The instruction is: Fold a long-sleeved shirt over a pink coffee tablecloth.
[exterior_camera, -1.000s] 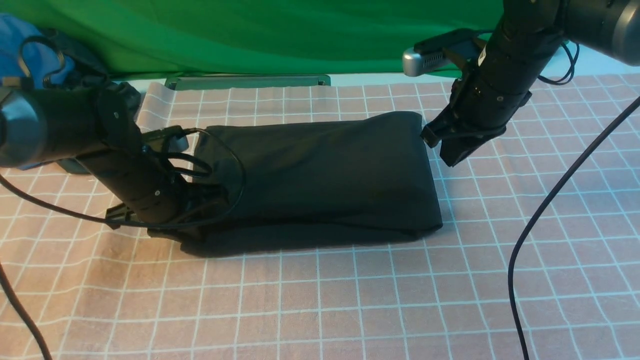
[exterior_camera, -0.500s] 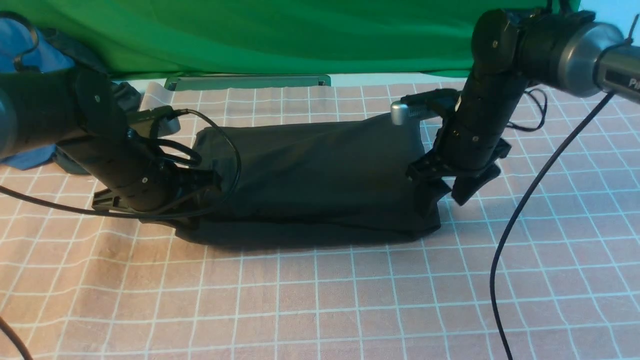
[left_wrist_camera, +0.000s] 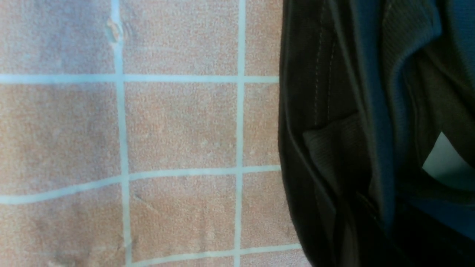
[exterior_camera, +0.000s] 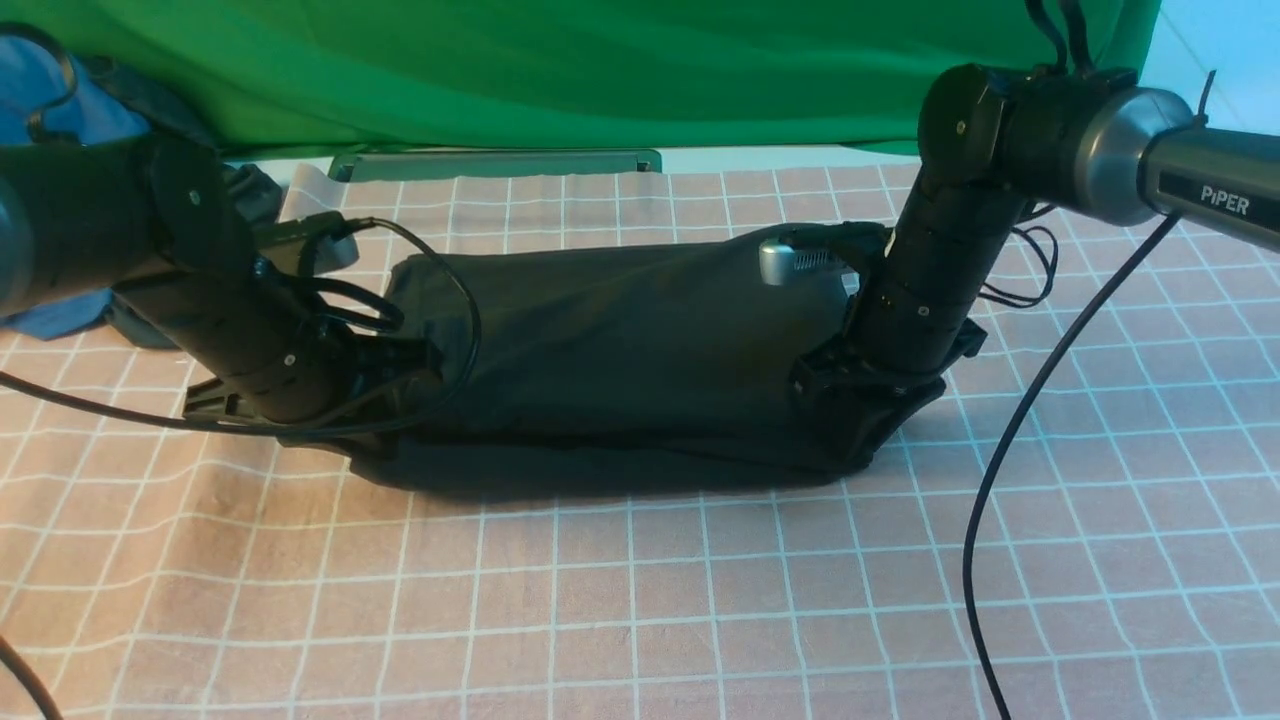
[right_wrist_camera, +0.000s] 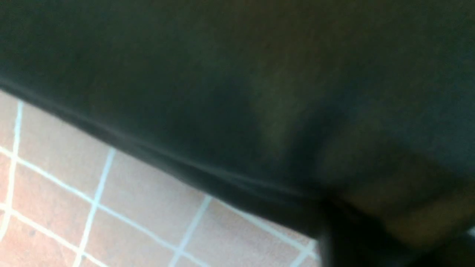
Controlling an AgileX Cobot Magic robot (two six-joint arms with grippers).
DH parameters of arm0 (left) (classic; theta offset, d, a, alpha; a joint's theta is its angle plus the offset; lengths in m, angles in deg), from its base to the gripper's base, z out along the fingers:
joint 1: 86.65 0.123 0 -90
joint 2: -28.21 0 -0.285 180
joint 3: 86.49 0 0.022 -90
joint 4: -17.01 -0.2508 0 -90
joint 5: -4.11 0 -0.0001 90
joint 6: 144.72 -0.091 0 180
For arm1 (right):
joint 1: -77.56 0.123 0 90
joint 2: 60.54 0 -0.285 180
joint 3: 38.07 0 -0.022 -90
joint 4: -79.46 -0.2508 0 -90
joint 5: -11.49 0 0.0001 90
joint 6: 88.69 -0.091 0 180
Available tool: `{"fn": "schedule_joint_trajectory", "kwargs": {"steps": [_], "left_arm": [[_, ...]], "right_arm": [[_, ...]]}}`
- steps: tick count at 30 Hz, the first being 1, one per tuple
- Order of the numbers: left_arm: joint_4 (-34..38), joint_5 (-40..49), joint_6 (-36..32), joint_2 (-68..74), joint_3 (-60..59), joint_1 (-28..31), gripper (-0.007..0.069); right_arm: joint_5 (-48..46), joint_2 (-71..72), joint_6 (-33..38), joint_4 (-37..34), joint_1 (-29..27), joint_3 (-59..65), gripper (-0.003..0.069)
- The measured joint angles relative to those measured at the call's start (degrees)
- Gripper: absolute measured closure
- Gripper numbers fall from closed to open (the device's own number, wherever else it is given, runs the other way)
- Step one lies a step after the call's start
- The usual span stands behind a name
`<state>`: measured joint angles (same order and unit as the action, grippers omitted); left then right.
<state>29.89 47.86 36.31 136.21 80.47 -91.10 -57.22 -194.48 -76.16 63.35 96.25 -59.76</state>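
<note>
Shirt (exterior_camera: 620,350) lies on the tablecloth (exterior_camera: 620,620) between the two arms, folded into a wide, dark bundle. Its far edge slopes slightly, standing farther out toward the right end. A crease runs lengthwise near the edge closest to the robot, with a narrow band of fabric showing below it.

The left gripper (exterior_camera: 375,452) is at the near left corner of the shirt, tilted, its jaws pressed together on the fabric. The left wrist view shows bunched layers, a double row of stitching and a white patch (left_wrist_camera: 449,167) among the folds.

The right gripper (exterior_camera: 855,455) is angled down at the near right corner, its tips against the shirt. Whether its jaws are spread or closed cannot be determined; the right wrist view is dark and blurred at that spot. That view does show a long fabric edge crossing the pale grid.

The tablecloth is pinkish with thin light lines and is rippled toward the left side. Beyond it are a green backdrop (exterior_camera: 600,70) and a flat green object (exterior_camera: 500,165). Blue fabric (exterior_camera: 90,110) is piled at the far left, behind the left arm.
</note>
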Motion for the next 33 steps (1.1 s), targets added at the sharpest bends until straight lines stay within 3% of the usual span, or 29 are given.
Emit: {"fn": "schedule_joint_trajectory", "kwargs": {"steps": [2, 8, 16, 22, 26, 29, 33], "left_arm": [[0.00, 0.50, 1.39, -0.39, 0.00, 0.00, 0.0596], [1.74, 3.88, 3.59, -5.31, -0.07, 0.00, 0.0596], [7.14, 7.08, 5.93, -16.38, -10.48, -0.05, 0.0596], [8.83, 7.77, 6.05, -18.15, -17.87, -0.11, 0.0596], [7.64, 7.77, 5.89, -18.15, -20.02, -0.11, 0.0586], [6.05, 7.41, 5.38, -18.17, -20.02, -0.06, 0.0519], [2.54, 8.38, 4.74, -18.17, -19.86, -0.06, 0.0354]], "right_arm": [[-0.08, 0.14, 0.32, 0.34, -0.05, -0.05, 0.0578], [0.21, 6.41, -0.86, 1.85, -0.05, 2.85, 0.0578], [-0.33, 20.62, -2.22, 2.24, -0.11, 21.61, 0.0578], [1.20, 22.80, -4.46, 1.53, 1.11, 28.89, 0.0573], [1.52, 23.01, -5.25, 1.84, 3.95, 31.34, 0.0529], [1.19, 23.05, -5.37, 3.02, 6.06, 31.45, 0.0459], [-0.12, 23.12, -5.43, 3.37, 8.43, 31.52, 0.0356]]}}
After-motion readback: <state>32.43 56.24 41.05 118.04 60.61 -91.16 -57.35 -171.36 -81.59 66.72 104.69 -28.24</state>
